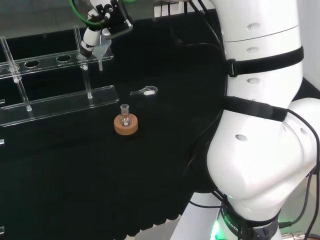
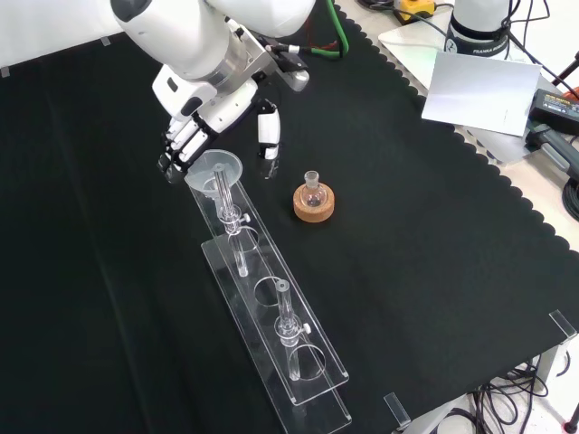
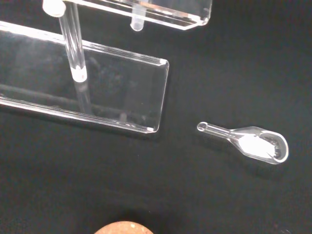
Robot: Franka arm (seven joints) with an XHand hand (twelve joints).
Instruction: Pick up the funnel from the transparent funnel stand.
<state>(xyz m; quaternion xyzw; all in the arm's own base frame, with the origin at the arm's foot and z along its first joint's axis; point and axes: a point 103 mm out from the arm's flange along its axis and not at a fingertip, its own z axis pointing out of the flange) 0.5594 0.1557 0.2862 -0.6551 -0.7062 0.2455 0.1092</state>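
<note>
Funnel (image 2: pixel 215 169) sits in the end hole of the clear stand (image 2: pixel 271 325), the end nearest the arm in the front view, cone up and stem (image 2: pixel 223 194) hanging straight down through the top shelf. Hand (image 2: pixel 194 127) is right at it: fingers (image 2: pixel 181 140) bunched just behind the cone's rim, thumb (image 2: pixel 268 131) sticking out apart on the other side, so it looks half-spread around the cone and not clamped on anything yet. Can't tell if the fingers actually touch the rim. Since the stem runs vertical, I'd guess the lift has to go straight up to clear the hole. Nearby: small flask (image 2: pixel 313 186) on a cork ring (image 2: pixel 313 204), and a glass scoop (image 3: pixel 251 144) with white powder.
</note>
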